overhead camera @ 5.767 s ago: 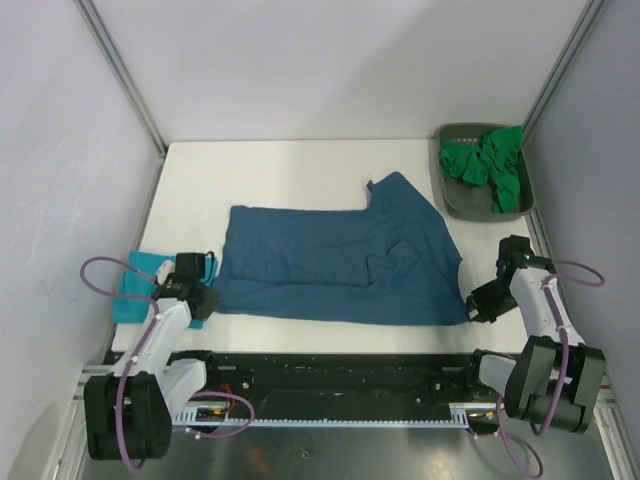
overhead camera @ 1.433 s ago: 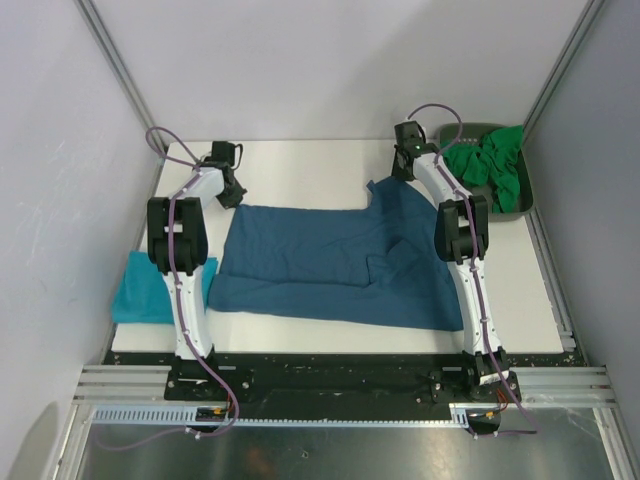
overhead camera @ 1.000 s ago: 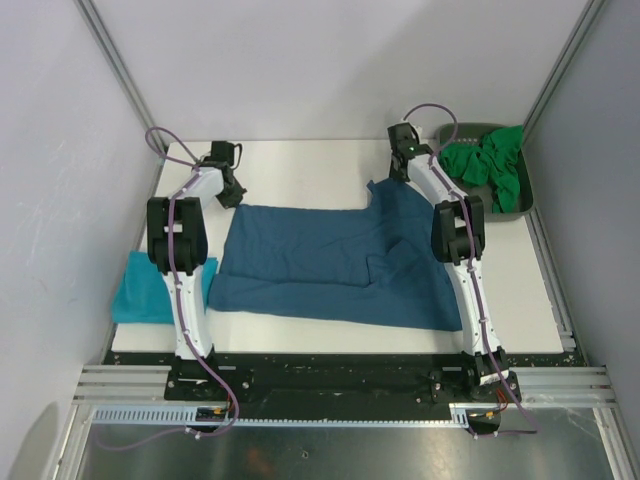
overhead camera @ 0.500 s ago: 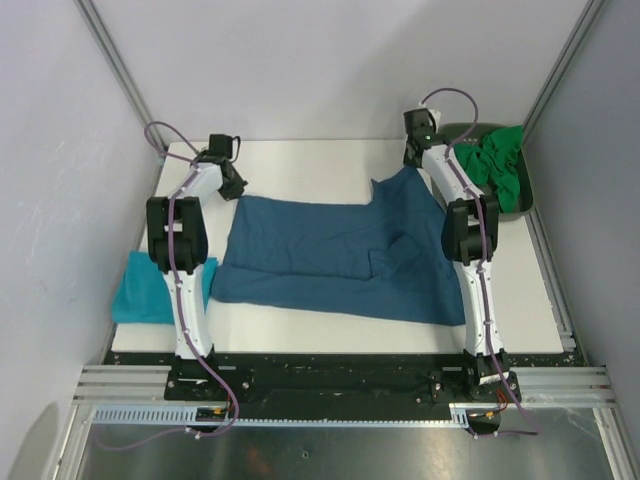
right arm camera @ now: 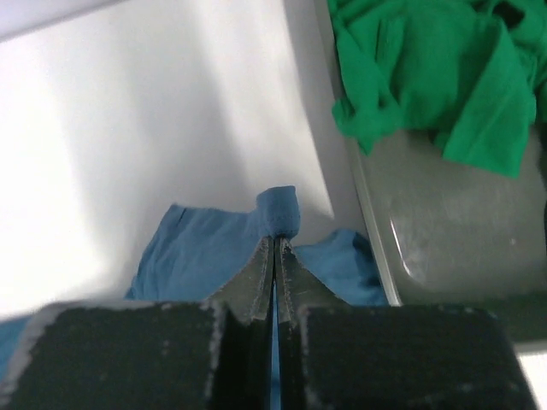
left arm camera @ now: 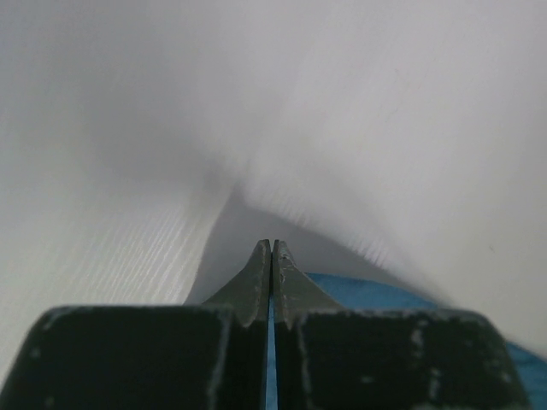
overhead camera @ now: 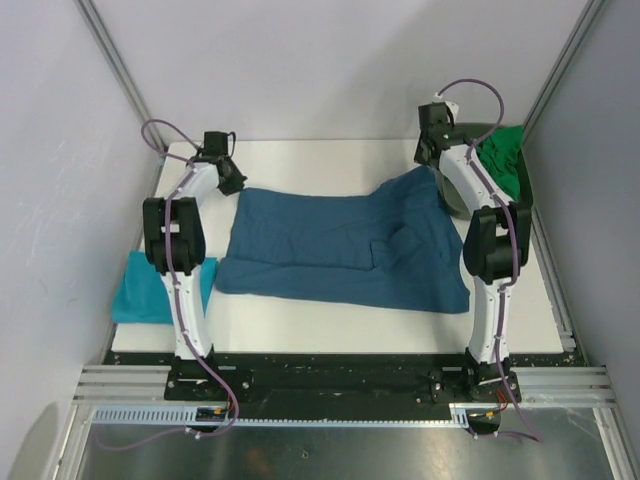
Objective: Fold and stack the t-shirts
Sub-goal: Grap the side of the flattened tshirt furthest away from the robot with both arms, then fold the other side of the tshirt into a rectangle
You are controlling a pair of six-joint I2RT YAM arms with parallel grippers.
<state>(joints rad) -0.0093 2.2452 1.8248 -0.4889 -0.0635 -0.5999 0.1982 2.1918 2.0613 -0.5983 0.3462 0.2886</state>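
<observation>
Two far corners of the dark blue t-shirt (overhead camera: 340,245) sit clamped in the left jaws and right jaws, cloth spread over the desk (overhead camera: 320,160). Both wrist cams show the nipped cloth; only the top view catches the turquoise t-shirt (overhead camera: 135,295), near left.
</observation>
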